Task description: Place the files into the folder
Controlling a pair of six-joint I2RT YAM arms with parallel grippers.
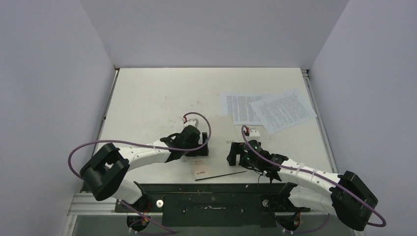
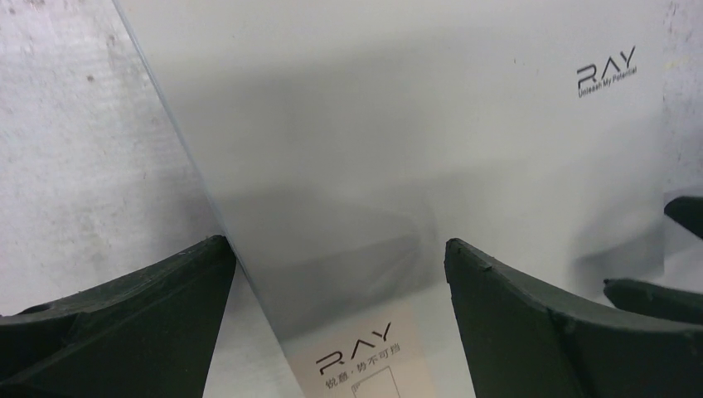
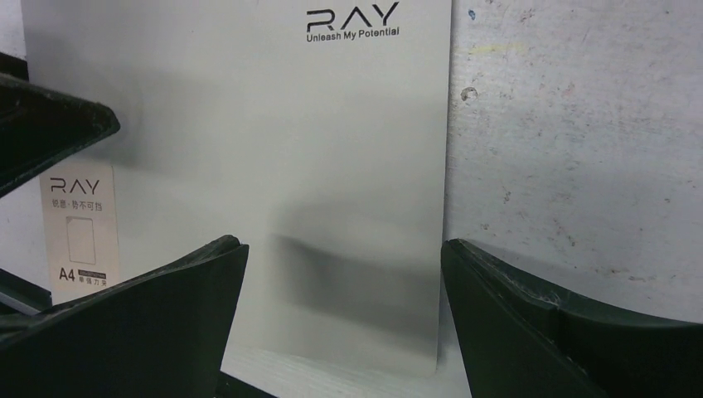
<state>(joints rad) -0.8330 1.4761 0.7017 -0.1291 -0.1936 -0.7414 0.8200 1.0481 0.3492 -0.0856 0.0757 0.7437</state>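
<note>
Both jaws stand wide open over the shut folder (image 1: 220, 147), holding nothing, files (image 1: 268, 109) lying beyond

The silvery-grey folder (image 1: 220, 150) lies flat, cover up, near the front edge, with the two overlapping printed files (image 1: 275, 110) far right.

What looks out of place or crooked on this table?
The two printed sheets at the far right overlap untidily: the right-hand sheet lies tilted across the other's edge. The folder lies flat at the near middle. Nothing looks spilled or torn.
</note>
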